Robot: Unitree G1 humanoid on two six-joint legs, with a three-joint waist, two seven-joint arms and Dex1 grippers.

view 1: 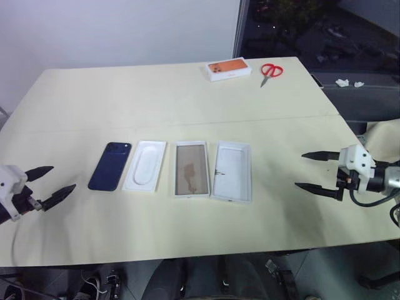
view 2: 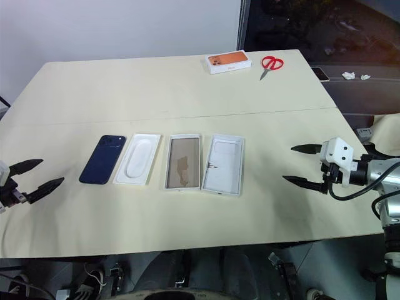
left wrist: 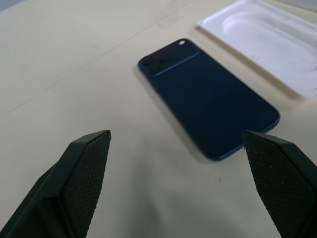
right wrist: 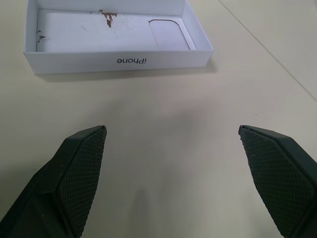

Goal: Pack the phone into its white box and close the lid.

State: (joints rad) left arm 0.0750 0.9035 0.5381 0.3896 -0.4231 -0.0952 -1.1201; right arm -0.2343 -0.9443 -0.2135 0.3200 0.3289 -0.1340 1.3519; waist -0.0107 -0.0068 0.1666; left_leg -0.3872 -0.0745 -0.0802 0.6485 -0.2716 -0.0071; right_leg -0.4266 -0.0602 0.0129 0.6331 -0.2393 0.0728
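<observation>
Left gripper (view 1: 49,183): fingers spread wide, holding nothing, hovering near the phone (view 1: 110,165), which lies camera-side up on the table (view 1: 187,100). The left wrist view shows its lens cluster. Rightward in a row: white insert (view 1: 145,165), the white box (view 1: 191,169), the lid (view 1: 232,170) lying inside-up; the right wrist view shows its "iPhone" lettering. Right gripper (view 1: 310,170): fingers wide apart, empty, near the lid.

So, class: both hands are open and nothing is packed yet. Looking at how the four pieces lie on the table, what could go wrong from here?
1. The phone lies flat and glossy, so the left hand may slip trying to lift it.
2. The insert sits close beside the phone and could get knocked.
3. The white box and the lid lie side by side, both open side up, so they could be confused; the lid also needs flipping.
</observation>
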